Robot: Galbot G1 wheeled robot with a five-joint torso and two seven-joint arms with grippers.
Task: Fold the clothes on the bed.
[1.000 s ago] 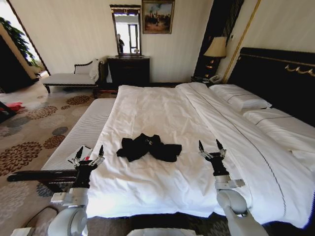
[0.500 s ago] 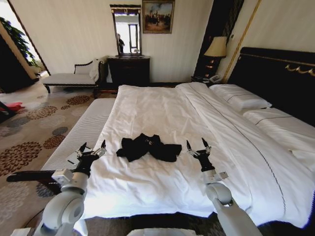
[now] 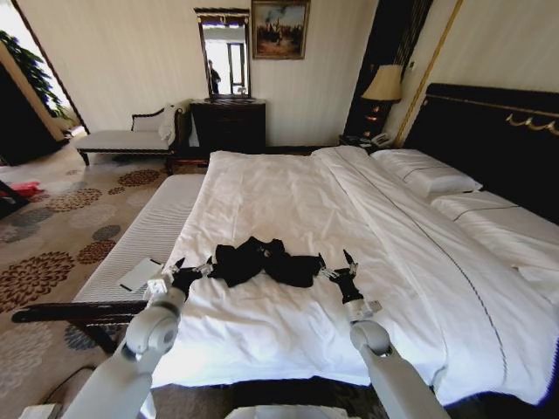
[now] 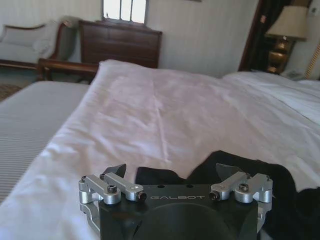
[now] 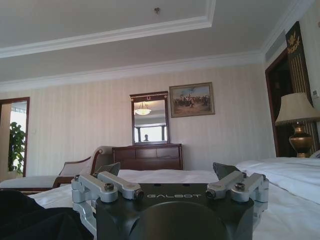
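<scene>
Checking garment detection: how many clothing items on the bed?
1: a crumpled black T-shirt near the foot of the bed, between the open left gripper and open right gripper.

Daylight brightens the white bed (image 3: 288, 201) evenly; wide-angle bending at edges; wrist views soft.

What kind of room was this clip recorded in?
Probably a hotel bedroom: a large white-made bed with a tall dark headboard, a bedside lamp, and a dresser under a mirror.

The black T-shirt (image 3: 263, 261) lies crumpled and spread sideways on the white bed (image 3: 288, 201), near its foot.
</scene>
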